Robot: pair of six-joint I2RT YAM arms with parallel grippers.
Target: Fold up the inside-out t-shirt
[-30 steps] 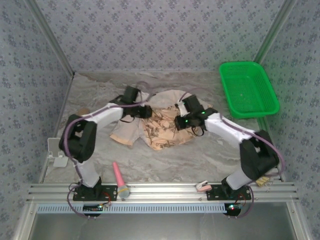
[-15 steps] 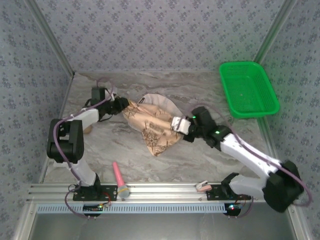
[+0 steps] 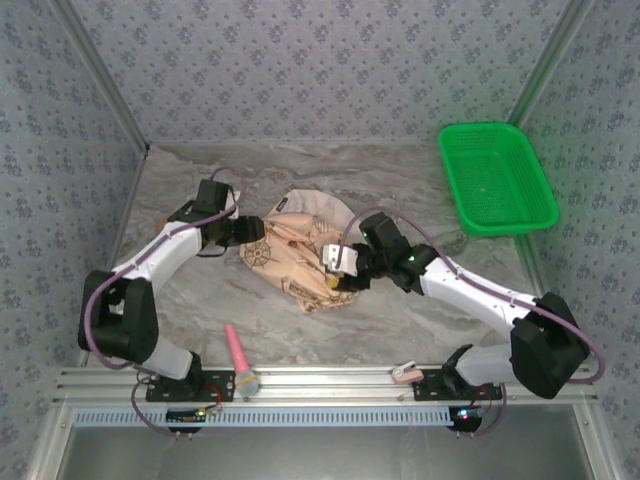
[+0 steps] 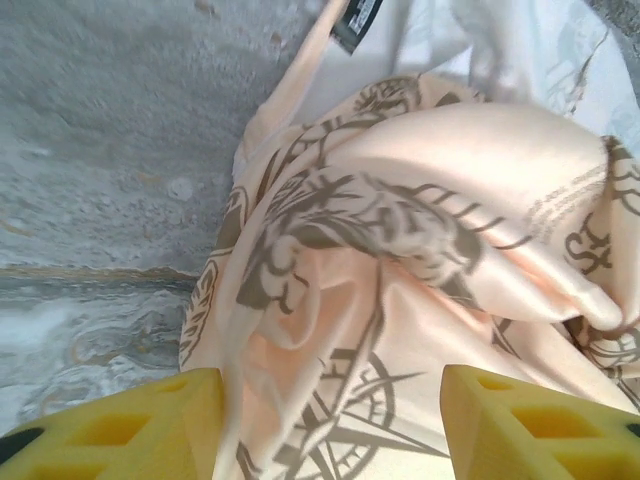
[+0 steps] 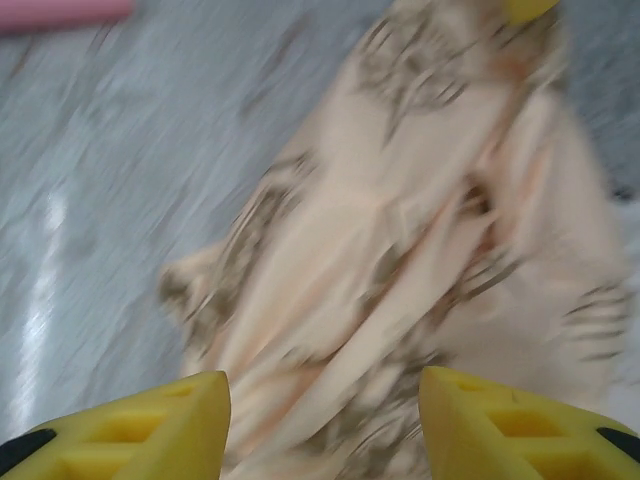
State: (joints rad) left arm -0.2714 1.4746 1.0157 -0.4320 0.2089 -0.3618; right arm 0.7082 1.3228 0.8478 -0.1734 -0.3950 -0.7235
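The inside-out t-shirt (image 3: 300,258) lies crumpled in the middle of the marbled table (image 3: 420,320); the printed peach side is mostly up; the pale reverse and the dark neck label (image 4: 356,18) show at its far edge. The left gripper (image 4: 330,425) is over its left part, fingers apart; the right gripper (image 5: 320,425) is over its right part, fingers apart too, the picture blurred.

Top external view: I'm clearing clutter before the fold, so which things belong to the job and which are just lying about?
Job: t-shirt, left claw, right claw.
Lying about: green basket, pink-handled tool, small clip.
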